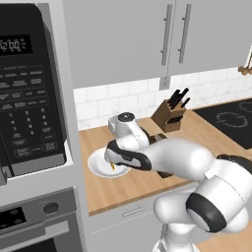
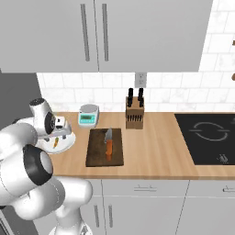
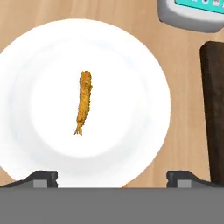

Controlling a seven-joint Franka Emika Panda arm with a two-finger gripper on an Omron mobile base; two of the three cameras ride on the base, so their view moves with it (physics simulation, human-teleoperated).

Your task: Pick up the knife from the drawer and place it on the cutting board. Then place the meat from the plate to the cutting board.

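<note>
The white plate lies on the wooden counter, and the thin orange-yellow meat rests near its middle. Directly above it hangs my gripper, open, its fingertips wide apart and holding nothing. From the bases, the gripper hovers over the plate and the meat. Right of the plate is the dark cutting board. The orange-handled knife lies on it. The drawer fronts under the counter are shut.
A small scale stands behind the plate and board. A wooden knife block sits by the tiled wall. The black cooktop is at the right, an oven and microwave column at the left.
</note>
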